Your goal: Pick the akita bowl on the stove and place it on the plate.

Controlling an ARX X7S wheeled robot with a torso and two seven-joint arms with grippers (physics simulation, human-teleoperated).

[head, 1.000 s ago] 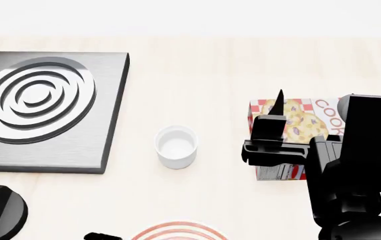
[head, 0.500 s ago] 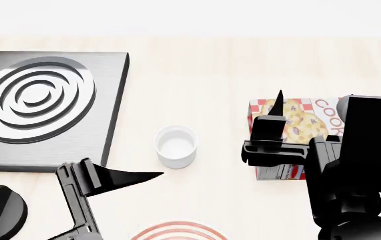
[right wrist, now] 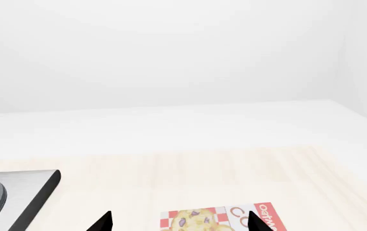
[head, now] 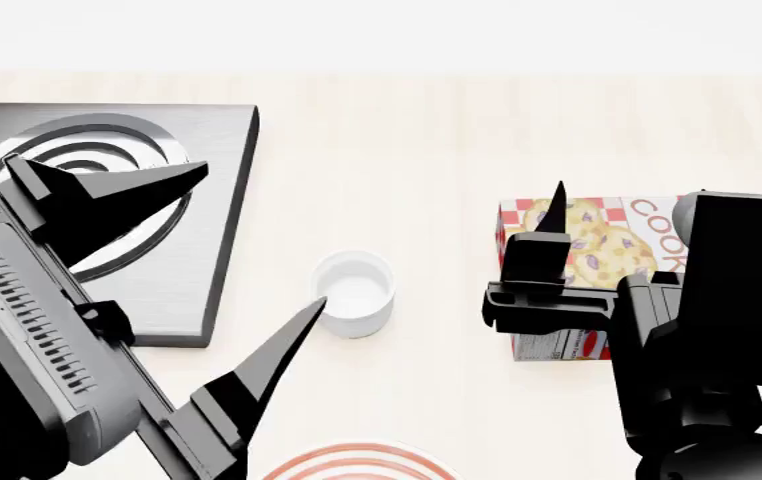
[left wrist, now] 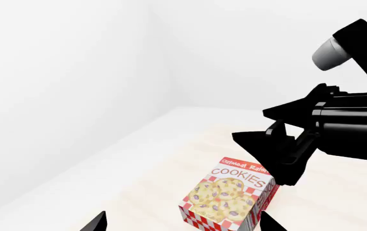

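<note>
Only a small white cup (head: 353, 292) sits empty beside the stove (head: 214, 215).

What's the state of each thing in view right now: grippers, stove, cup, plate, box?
left gripper: jaws wide open, empty, raised over the stove's near edge
right gripper: jaws open, empty, over the cookie box
stove: nothing seen on its visible part
white cup: upright, empty, on the table
plate: only its far rim shows, bare there
cookie box: lying flat, closed
</note>
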